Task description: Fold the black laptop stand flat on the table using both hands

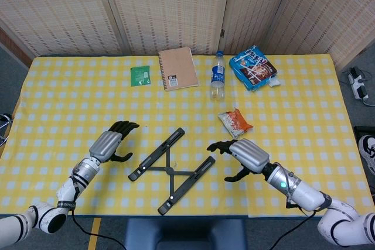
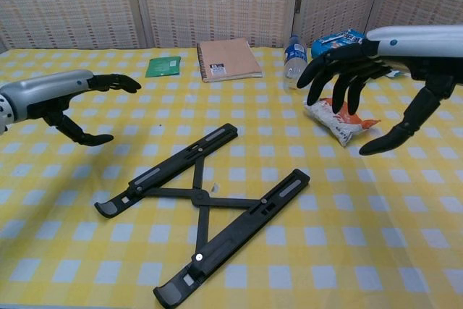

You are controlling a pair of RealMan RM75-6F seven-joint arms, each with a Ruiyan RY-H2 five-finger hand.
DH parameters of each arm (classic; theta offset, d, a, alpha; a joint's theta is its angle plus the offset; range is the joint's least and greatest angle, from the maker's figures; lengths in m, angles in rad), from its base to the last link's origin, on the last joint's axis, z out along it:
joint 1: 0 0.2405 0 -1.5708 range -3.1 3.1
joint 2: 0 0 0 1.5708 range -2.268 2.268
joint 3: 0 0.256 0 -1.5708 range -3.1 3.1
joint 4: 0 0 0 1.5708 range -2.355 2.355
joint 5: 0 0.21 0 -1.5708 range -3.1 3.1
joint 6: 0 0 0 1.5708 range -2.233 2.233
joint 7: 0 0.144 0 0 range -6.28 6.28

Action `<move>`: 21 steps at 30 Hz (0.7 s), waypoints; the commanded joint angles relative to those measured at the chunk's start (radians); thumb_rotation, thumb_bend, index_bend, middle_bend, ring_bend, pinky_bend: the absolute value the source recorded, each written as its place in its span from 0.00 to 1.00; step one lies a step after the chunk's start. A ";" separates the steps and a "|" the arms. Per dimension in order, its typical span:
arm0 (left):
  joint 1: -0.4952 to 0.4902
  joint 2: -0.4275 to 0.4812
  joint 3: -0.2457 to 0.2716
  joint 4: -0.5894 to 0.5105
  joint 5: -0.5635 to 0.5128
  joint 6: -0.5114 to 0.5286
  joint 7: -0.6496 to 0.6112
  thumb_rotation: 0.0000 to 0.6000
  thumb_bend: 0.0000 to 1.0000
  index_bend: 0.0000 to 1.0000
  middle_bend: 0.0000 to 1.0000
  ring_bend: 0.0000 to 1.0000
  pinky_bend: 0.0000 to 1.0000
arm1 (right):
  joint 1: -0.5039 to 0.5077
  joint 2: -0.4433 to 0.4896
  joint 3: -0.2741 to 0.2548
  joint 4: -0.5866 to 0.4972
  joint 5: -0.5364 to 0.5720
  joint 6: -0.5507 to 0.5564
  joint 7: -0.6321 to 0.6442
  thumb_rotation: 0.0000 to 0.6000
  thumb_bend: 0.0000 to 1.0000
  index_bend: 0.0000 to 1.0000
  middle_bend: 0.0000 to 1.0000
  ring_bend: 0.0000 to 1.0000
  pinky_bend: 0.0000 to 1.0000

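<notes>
The black laptop stand [image 1: 171, 170] [image 2: 202, 204] lies flat on the yellow checked tablecloth, its two slotted bars spread apart and joined by crossed struts. My left hand [image 1: 112, 141] [image 2: 69, 99] hovers to the left of the stand, fingers apart, holding nothing and clear of the bars. On the other side my right hand [image 1: 241, 157] [image 2: 365, 85] hangs above the cloth to the right of the stand, fingers spread and pointing down, empty.
An orange snack packet [image 1: 235, 122] [image 2: 336, 120] lies just beyond my right hand. Further back stand a water bottle [image 1: 217, 75], a brown notebook [image 1: 178, 68], a green packet [image 1: 140, 75] and a blue snack bag [image 1: 252, 67]. The table's front edge [image 1: 176, 216] runs close to the stand.
</notes>
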 commanded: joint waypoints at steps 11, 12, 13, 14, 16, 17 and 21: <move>0.072 0.015 0.049 0.019 0.033 0.079 0.044 1.00 0.36 0.14 0.12 0.00 0.00 | -0.014 -0.369 0.057 0.233 0.233 -0.025 -0.703 1.00 0.16 0.55 0.76 0.81 0.88; 0.074 0.016 0.049 0.020 0.033 0.078 0.039 1.00 0.36 0.14 0.12 0.00 0.00 | -0.010 -0.389 0.058 0.254 0.243 -0.036 -0.713 1.00 0.16 0.55 0.77 0.82 0.88; 0.076 0.016 0.049 0.019 0.034 0.078 0.034 1.00 0.36 0.14 0.12 0.00 0.00 | -0.007 -0.403 0.058 0.268 0.250 -0.044 -0.718 1.00 0.16 0.55 0.77 0.82 0.88; 0.078 0.016 0.050 0.020 0.036 0.079 0.026 1.00 0.36 0.14 0.12 0.00 0.00 | -0.002 -0.420 0.057 0.287 0.257 -0.054 -0.727 1.00 0.16 0.55 0.77 0.82 0.88; 0.080 0.016 0.052 0.024 0.041 0.078 0.020 1.00 0.36 0.14 0.12 0.00 0.00 | 0.004 -0.444 0.058 0.315 0.263 -0.064 -0.735 1.00 0.16 0.55 0.77 0.82 0.88; 0.081 0.016 0.053 0.026 0.043 0.079 0.019 1.00 0.36 0.14 0.12 0.00 0.00 | 0.007 -0.456 0.059 0.329 0.266 -0.067 -0.737 1.00 0.16 0.55 0.77 0.82 0.89; 0.087 0.014 0.057 0.033 0.051 0.079 0.009 1.00 0.36 0.14 0.11 0.00 0.00 | 0.018 -0.496 0.065 0.376 0.273 -0.084 -0.724 1.00 0.16 0.55 0.77 0.82 0.89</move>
